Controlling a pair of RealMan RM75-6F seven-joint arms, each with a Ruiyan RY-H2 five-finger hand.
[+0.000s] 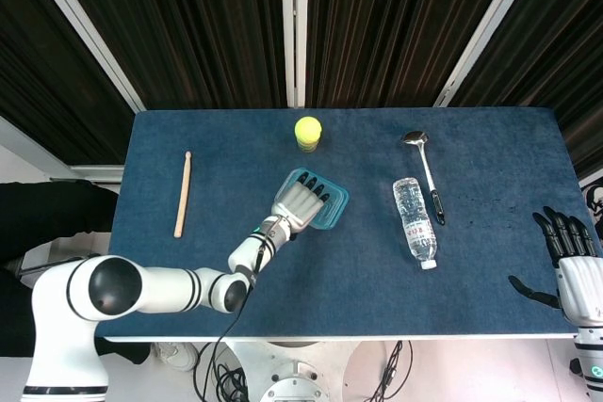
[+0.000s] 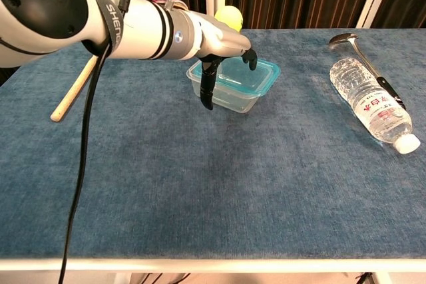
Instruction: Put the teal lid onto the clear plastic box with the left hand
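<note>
Over the middle of the blue bench (image 1: 188,233), my left robot hand (image 1: 299,202) lies flat on the teal lid (image 1: 330,206), fingers spread, thumb hanging down the near side. That lid sits on the clear plastic box (image 2: 234,95). My right robot hand (image 1: 568,256) hovers at the bench's right edge, fingers apart, holding nothing. Behind the box stands a yellow ball (image 1: 307,129); further out lie a clear water bottle (image 1: 415,220), a metal ladle (image 1: 426,168) and a wooden stick (image 1: 182,194).

The left hand (image 1: 300,202) lies flat over the teal lid (image 1: 330,210) on the box. A ball (image 1: 307,130), stick (image 1: 182,194), spoon (image 1: 424,170) and bottle (image 1: 415,221) rest on the table (image 1: 471,148). The right hand (image 1: 565,265) hangs spread, holding nothing.
</note>
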